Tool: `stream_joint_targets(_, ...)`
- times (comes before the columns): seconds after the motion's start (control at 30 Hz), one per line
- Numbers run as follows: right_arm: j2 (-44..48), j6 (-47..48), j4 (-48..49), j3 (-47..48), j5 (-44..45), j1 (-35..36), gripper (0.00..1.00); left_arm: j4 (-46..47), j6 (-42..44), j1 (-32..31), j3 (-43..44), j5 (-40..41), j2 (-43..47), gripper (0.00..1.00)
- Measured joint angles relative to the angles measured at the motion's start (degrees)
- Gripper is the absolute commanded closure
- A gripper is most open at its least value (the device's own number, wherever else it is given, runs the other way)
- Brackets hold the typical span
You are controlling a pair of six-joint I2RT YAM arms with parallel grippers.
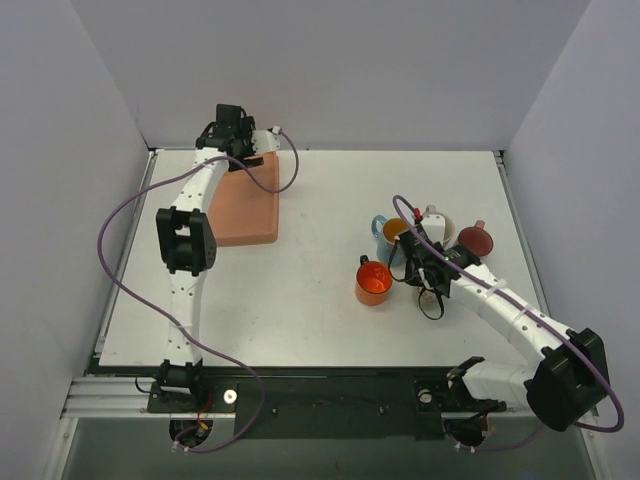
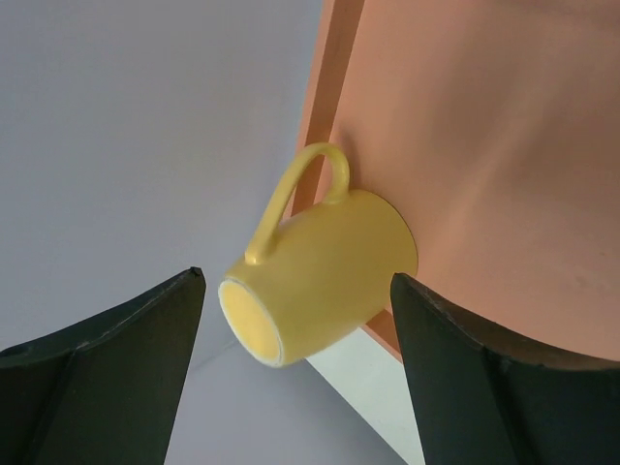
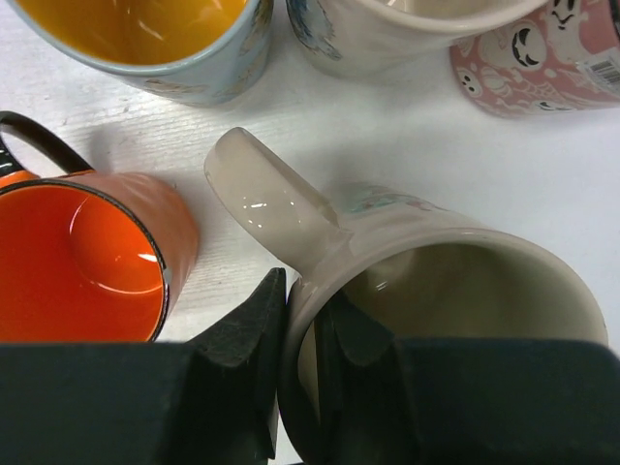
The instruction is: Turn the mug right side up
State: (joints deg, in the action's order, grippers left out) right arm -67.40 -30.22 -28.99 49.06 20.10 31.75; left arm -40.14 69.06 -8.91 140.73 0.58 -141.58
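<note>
A yellow mug (image 2: pixel 329 271) stands upside down on a salmon board (image 2: pixel 484 145), its base toward the camera and its handle toward the top of the picture. My left gripper (image 2: pixel 296 277) is open, with one jaw on each side of the mug and neither touching it. In the top view the left gripper (image 1: pixel 245 152) hides this mug. My right gripper (image 3: pixel 302 300) is shut on the rim of a cream mug (image 3: pixel 455 281), one finger inside and one outside, beside the handle. The cream mug's opening faces the camera.
Close around the right gripper (image 1: pixel 415 262) stand an orange mug (image 1: pixel 373 283), a blue mug with a yellow inside (image 1: pixel 392 232), a white mug (image 1: pixel 437 222) and a dark pink mug (image 1: pixel 476 238). The salmon board (image 1: pixel 250 205) lies at the back left, near the wall.
</note>
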Motion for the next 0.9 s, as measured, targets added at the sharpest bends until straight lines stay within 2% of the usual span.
stream_joint_targets(0.07, -1.9, 0.0, 0.8, -0.1, -0.3, -0.3, 0.98, 2.6, 3.4, 0.0, 0.0, 0.9, -2.0, 0.15)
stream_joint_targets(0.1, -3.0, 0.0, 1.3, -0.1, -0.5, -0.4, 0.9, 3.9, 4.9, 0.0, 0.0, 1.2, -2.8, 0.17)
stream_joint_targets(0.17, -4.7, -0.4, 2.0, -0.1, -1.0, -0.4, 0.8, 6.8, 7.8, 0.0, -0.2, 2.1, -4.1, 0.18)
stream_joint_targets(0.37, -5.2, -0.9, 3.0, 0.3, -0.4, -0.4, 0.59, 15.6, 14.8, 0.0, -0.1, 4.2, -7.8, 0.18)
stream_joint_targets(0.5, -5.2, -1.3, 2.7, 1.0, -0.4, -0.4, 0.54, 18.9, 18.5, 0.0, -0.1, 5.1, -10.7, 0.19)
stream_joint_targets(0.63, -5.2, -1.3, 1.7, 2.3, -0.4, -0.4, 0.53, 22.4, 21.8, 0.0, 0.0, 6.0, -13.6, 0.25)
stream_joint_targets(0.77, -4.2, -1.3, 1.3, 2.6, -0.4, -0.4, 0.53, 25.2, 24.9, 0.0, 1.1, 7.0, -16.6, 0.39)
stream_joint_targets(0.83, -3.5, -1.3, 1.3, 2.6, -0.4, -0.4, 0.53, 26.9, 26.1, 0.0, 1.1, 7.0, -17.2, 0.57)
stream_joint_targets(0.87, -3.2, -1.3, 1.2, 2.7, -0.4, -0.4, 0.53, 27.4, 26.7, 0.0, 1.0, 7.2, -17.2, 0.8)
stream_joint_targets(0.9, -3.1, -1.2, 1.2, 2.8, -0.4, -0.4, 0.53, 28.1, 27.6, 0.0, 0.8, 7.2, -17.2, 0.84)
